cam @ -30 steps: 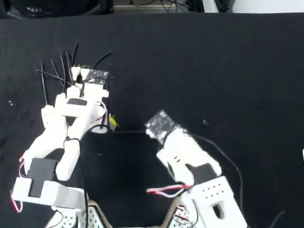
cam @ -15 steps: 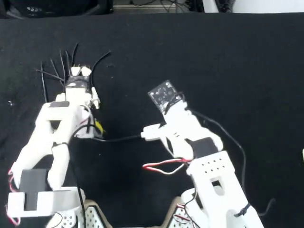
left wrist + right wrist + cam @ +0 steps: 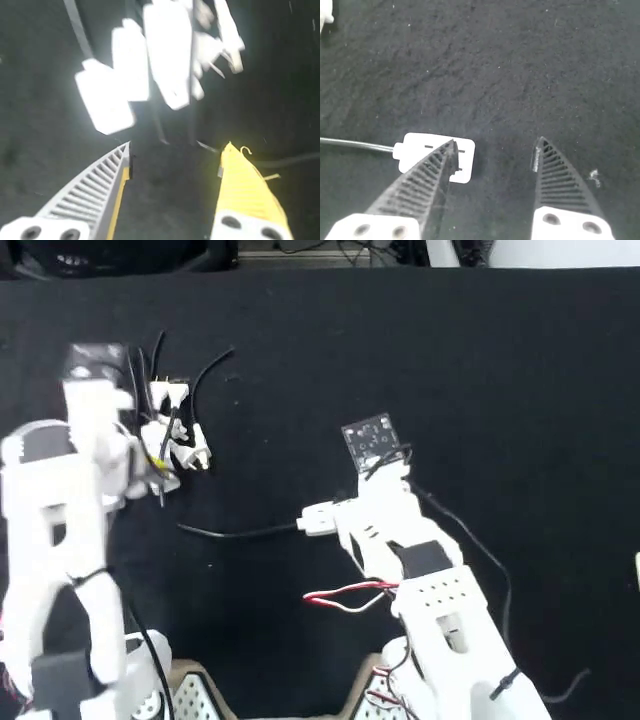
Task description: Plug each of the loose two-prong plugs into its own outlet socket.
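My right fingers [image 3: 555,170] are spread wide and hold nothing. One tip lies over a white outlet socket [image 3: 412,146] that rests flat on the black table [image 3: 520,60], two slots up, its black cord [image 3: 355,144] trailing away. I judge it light, hard and smooth, so it may skid. I would pinch the body's flat sides, never the cord.

Farther off, my left fingers [image 3: 240,180] are also wide open and empty, above a bundle of white plugs [image 3: 150,65] and their cords.

I count one socket by my right fingers. The bundle has at least three white bodies, too blurred to sort.
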